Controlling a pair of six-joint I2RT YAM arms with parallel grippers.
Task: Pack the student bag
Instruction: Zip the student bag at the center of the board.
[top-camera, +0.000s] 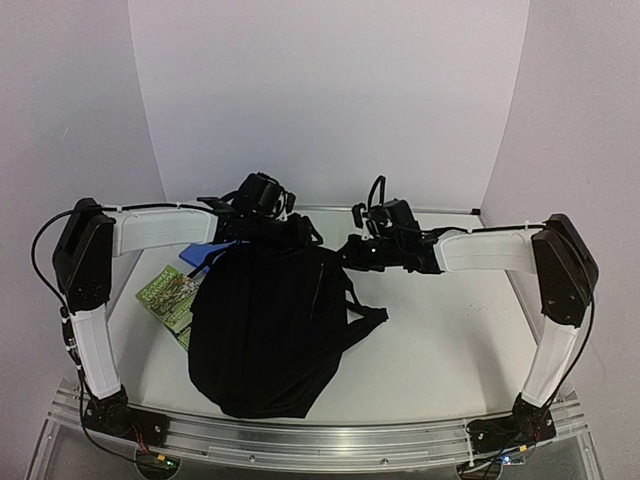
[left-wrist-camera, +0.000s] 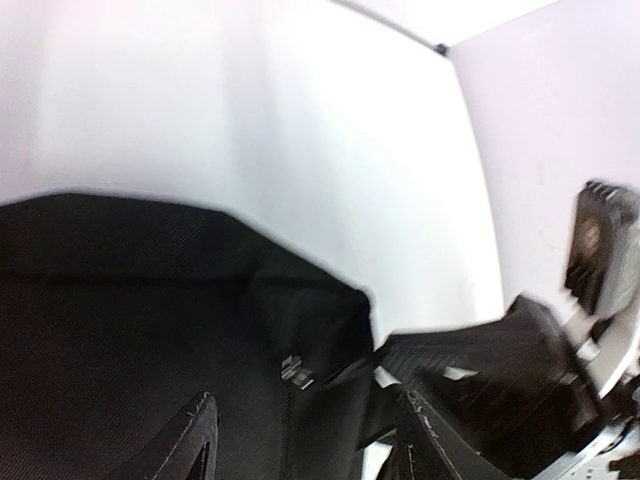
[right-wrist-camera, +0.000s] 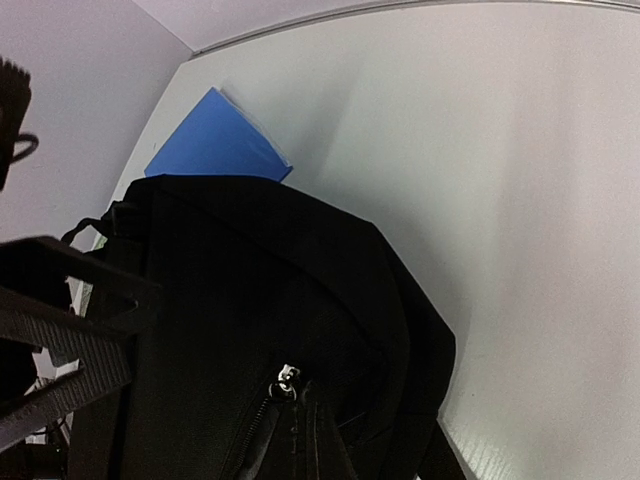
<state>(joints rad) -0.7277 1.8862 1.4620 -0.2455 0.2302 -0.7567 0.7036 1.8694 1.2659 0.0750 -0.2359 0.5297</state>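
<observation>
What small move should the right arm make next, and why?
Probably lower the right hand onto the zipper pull and pinch it. The student bag shows no wide opening, while the blue book and the green book lie outside it, so it likely must be opened first.

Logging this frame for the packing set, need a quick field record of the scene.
bag: black, lying on table
zipper: pull visible, right wrist view
blue book: flat, outside bag, at its far-left end
green book: left of bag, partly hidden by it
left gripper: at bag's far end, fingers apart
right gripper: at bag's far-right end, state unclear
</observation>
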